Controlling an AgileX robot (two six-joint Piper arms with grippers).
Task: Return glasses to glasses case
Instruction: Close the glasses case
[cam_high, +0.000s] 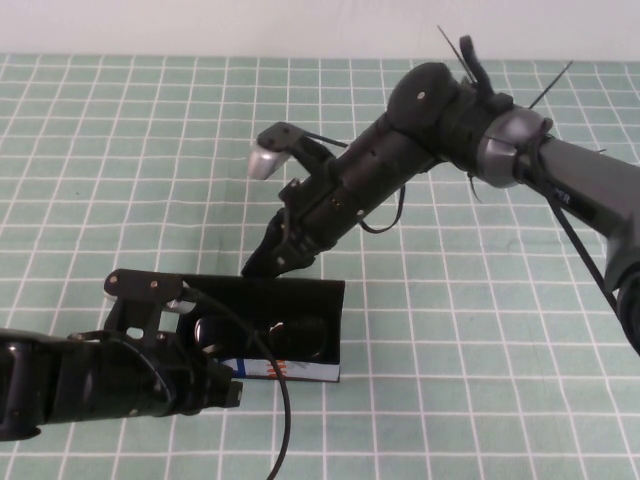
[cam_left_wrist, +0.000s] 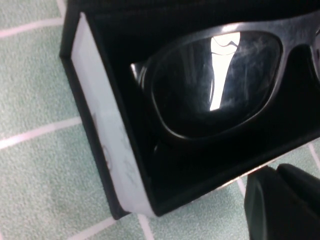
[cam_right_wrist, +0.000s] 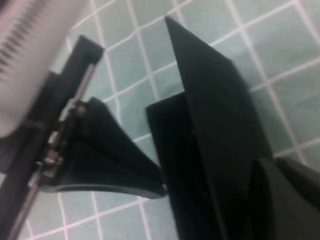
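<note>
the glasses (cam_left_wrist: 220, 85) already lie inside the glasses case (cam_high: 300, 372), lenses up against the black lining, and the case sits on the green checked desk (cam_high: 120, 150) with its white printed edge toward you. what's left, as i read it, is closing the flap lid (cam_right_wrist: 220, 110), which stands up at the case's far edge.

your right gripper (cam_high: 283, 255) is down at that far edge, and in the right wrist view its fingers (cam_right_wrist: 105, 155) are shut with nothing between them. your left gripper (cam_high: 170, 300) is over the case's left end, just beside the box, but i cannot tell whether its fingers are wide or narrow.

watch two things. if you swing the lid down while the left gripper hangs over the opening, the lid will likely land on it. and if you push the lid sideways, the light case may skid across the desk.
</note>
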